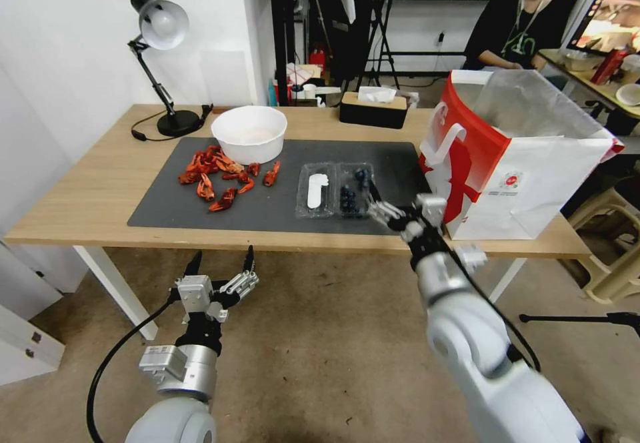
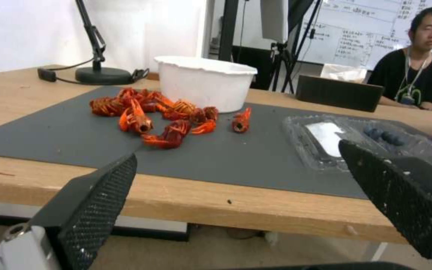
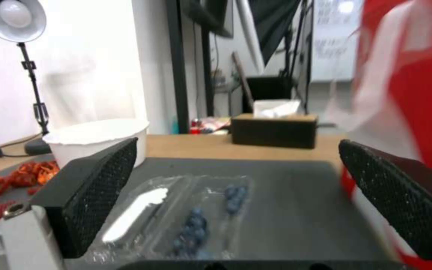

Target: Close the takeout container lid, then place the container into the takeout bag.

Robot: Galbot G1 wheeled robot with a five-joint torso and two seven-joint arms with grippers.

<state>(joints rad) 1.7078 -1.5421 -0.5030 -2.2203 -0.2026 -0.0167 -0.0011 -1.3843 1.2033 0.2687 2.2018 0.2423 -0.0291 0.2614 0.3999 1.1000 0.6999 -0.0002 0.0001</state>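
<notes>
The container lies open and flat on the grey mat. Its lid, the half with the white label, is on the left; the half with blueberries is on the right. My right gripper is open at the berry half's near right corner, and in its wrist view the container lies just ahead between the spread fingers. The takeout bag stands upright and open at the table's right end, next to that arm. My left gripper is held open in front of the table's front edge, holding nothing.
A round white bowl and a pile of red crayfish sit on the mat's left part. A desk lamp stands at the back left, a black tissue box at the back middle. A stool stands right of the table.
</notes>
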